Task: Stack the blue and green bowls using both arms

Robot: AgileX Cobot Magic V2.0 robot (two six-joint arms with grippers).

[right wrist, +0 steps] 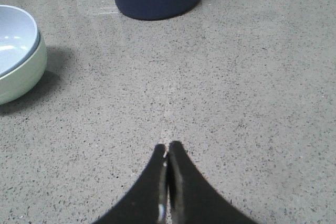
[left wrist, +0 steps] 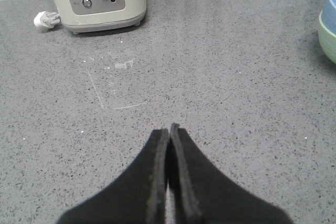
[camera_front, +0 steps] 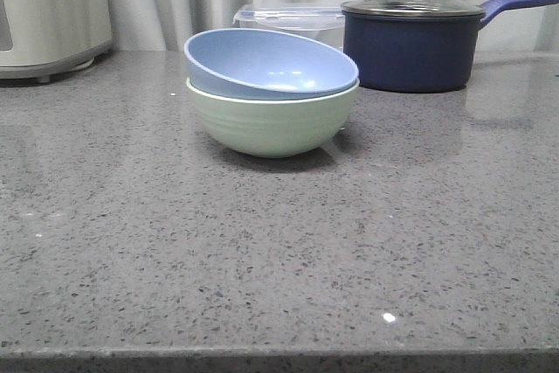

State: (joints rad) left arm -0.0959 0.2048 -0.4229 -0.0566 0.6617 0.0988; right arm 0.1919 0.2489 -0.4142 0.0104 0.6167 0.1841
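Observation:
The blue bowl (camera_front: 266,63) sits tilted inside the green bowl (camera_front: 272,121) in the middle of the grey counter. Both bowls also show in the left wrist view, the blue bowl (left wrist: 330,11) above the green bowl (left wrist: 328,40), and in the right wrist view, the blue bowl (right wrist: 16,38) inside the green bowl (right wrist: 21,77). My left gripper (left wrist: 169,128) is shut and empty over bare counter, well away from the bowls. My right gripper (right wrist: 168,144) is shut and empty over bare counter, apart from the bowls. Neither arm shows in the front view.
A dark navy lidded saucepan (camera_front: 412,45) stands behind the bowls to the right, its handle pointing right. A clear lidded container (camera_front: 293,19) stands behind the bowls. A cream toaster (camera_front: 48,10) stands at the back left, its plug (left wrist: 46,20) lying beside it.

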